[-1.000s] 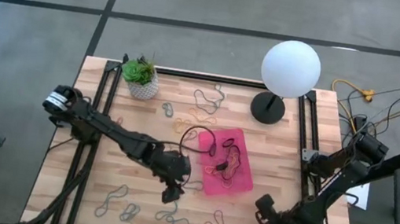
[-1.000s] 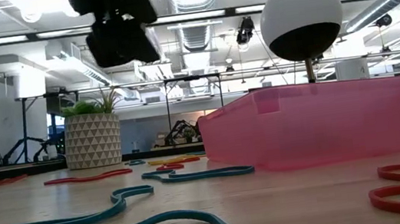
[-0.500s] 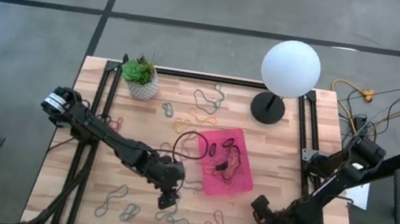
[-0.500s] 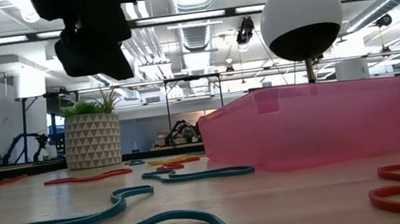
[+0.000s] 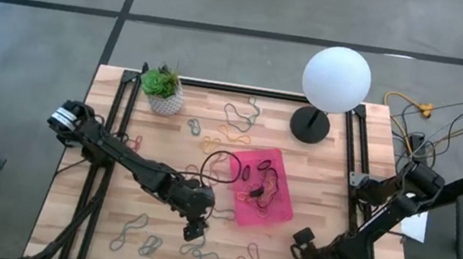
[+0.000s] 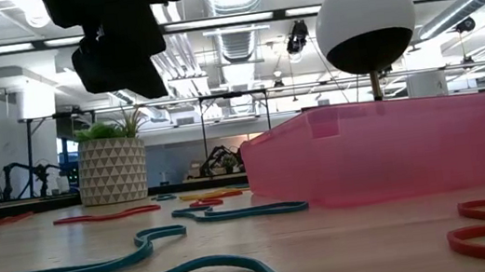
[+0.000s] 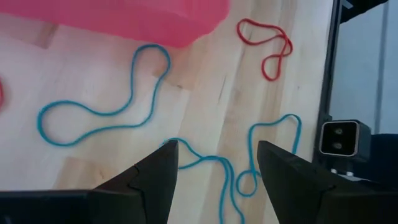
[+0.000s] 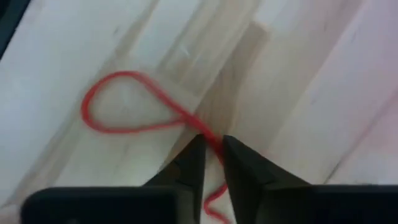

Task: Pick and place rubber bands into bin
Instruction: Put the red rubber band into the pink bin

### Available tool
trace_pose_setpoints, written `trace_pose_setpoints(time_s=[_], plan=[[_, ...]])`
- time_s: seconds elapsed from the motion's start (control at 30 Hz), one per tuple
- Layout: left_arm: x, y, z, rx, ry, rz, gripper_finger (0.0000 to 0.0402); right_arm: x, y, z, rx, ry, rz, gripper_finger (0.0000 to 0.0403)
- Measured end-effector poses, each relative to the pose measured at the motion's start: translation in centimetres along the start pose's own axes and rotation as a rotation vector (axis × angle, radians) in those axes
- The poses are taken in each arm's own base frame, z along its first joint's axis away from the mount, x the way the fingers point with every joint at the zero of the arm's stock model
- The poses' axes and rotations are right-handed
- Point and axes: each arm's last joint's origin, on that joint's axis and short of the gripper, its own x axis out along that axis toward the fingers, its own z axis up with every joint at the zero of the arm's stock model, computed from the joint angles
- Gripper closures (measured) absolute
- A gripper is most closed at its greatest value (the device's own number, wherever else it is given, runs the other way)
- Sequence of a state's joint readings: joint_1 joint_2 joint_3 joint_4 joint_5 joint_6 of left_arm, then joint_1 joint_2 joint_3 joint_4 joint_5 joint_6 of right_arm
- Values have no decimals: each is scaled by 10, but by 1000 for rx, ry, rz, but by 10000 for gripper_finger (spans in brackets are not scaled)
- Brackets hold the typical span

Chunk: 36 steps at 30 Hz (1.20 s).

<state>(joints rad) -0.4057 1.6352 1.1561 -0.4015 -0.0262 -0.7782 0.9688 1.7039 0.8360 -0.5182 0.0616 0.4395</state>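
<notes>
Red rubber band (image 8: 127, 102) pinched between right fingers (image 8: 194, 163) (left fingers (image 7: 163, 171) spread)

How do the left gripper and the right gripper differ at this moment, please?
The left gripper has its jaws wide apart above a blue rubber band, holding nothing; the right gripper has its jaws pinched on a red rubber band. The left is near the pink bin; the right is at the table's near right corner. Both point down at the wood.

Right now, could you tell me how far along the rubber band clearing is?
Partly done: several bands already lie in the pink bin. In hand: the right tool is pinched on a red band; the left tool hangs open over a blue band. Many bands remain across the table.
</notes>
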Motion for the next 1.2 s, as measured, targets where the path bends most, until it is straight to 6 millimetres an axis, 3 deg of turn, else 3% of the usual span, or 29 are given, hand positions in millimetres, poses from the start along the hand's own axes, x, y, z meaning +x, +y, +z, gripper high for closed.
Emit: trace_pose_setpoints(time_s=[0.17,0.37,0.43,0.57,0.63,0.73,0.8,0.93,1.2], plan=[[0,1,1,10,-24,25,198,0,0,-2,147,43,39,392],[0,1,1,63,-29,31,198,-17,-7,-4,680,37,-11,395],[0,1,1,83,-34,39,198,-35,-15,-5,848,-47,-154,395],[0,2,3,107,-50,46,198,-91,-34,1,1173,-373,-457,395],[0,3,5,121,-52,47,198,-122,-45,8,1292,-592,-519,395],[0,3,6,127,-61,45,198,-163,-67,15,1337,-863,-589,395],[0,4,7,125,-63,48,198,-175,-83,26,1312,-879,-613,395],[0,5,8,142,-68,52,198,-176,-117,39,1204,-696,-579,395],[0,5,8,147,-67,52,198,-145,-161,45,1172,-396,-508,378]])
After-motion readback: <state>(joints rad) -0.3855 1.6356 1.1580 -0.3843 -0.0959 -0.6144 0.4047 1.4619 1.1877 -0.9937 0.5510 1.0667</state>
